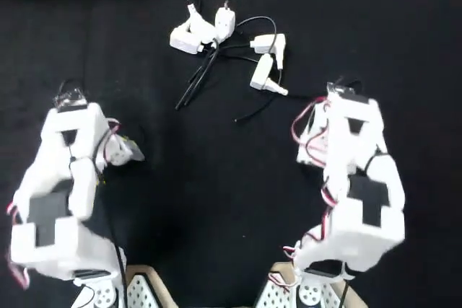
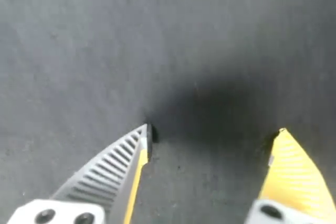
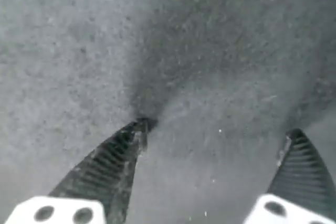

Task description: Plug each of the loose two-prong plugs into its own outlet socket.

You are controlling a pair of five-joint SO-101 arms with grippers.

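Several white plugs and sockets with black cords lie tangled at the far middle of the black cloth. A socket block (image 1: 186,37) sits beside a plug (image 1: 224,24) at its end. Two more plugs (image 1: 271,42) (image 1: 263,73) lie to the right of them. My left gripper (image 2: 214,131) (image 1: 124,149) is open just above bare cloth at the near left, well short of the cluster. On the right, my right gripper (image 3: 218,128) (image 1: 314,135) is open too, low over bare cloth, nearer the plugs. Neither holds anything.
Black cords (image 1: 198,77) trail from the cluster toward the table's middle. The black cloth (image 1: 216,178) covers the whole table. The arm bases (image 1: 137,290) stand at the near edge.
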